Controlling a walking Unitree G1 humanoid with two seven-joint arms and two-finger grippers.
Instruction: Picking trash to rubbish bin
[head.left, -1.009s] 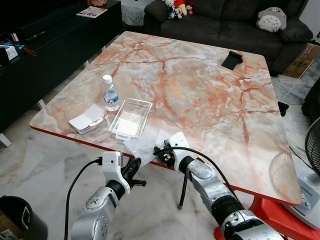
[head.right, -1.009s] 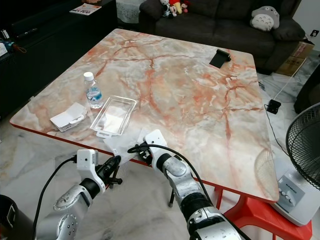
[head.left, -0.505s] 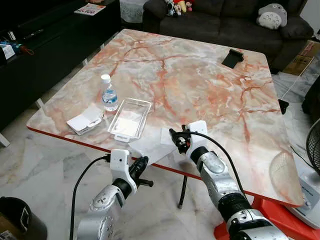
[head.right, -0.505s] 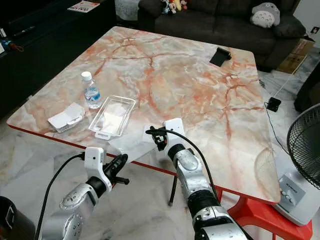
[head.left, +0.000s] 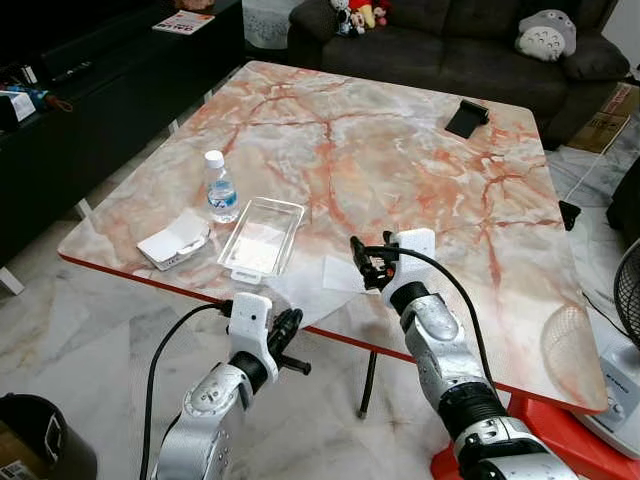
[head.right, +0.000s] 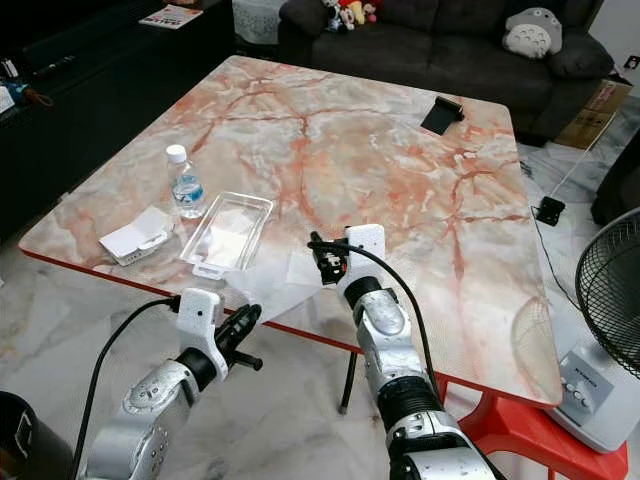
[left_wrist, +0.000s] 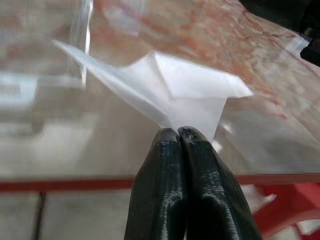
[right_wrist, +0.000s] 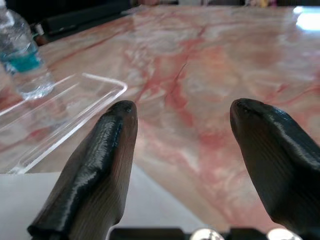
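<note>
A crumpled clear wrapper (head.left: 300, 292) with a white paper square (head.left: 338, 274) lies at the marble table's front edge (head.left: 150, 282) and hangs over it. My left gripper (head.left: 288, 328) is shut at that edge. In the left wrist view its tips (left_wrist: 178, 131) meet the wrapper's corner (left_wrist: 190, 90); I cannot tell if it is pinched. My right gripper (head.left: 364, 262) hovers open just above the paper, with nothing between its fingers (right_wrist: 107, 150). A water bottle (head.left: 219, 188), a clear tray (head.left: 260, 236) and a white carton (head.left: 173, 240) sit to the left.
A black bin (head.left: 35, 450) stands on the floor at my lower left. Near the table's far edge lies a black object (head.left: 465, 118). A fan (head.left: 625, 300) is at the right, a dark sofa (head.left: 450, 40) behind, and a dark cabinet (head.left: 90, 90) on the left.
My right gripper has moved from the table's front edge up over the tabletop, further in and to the right. My left gripper has risen a little, with the wrapper at its tips.
</note>
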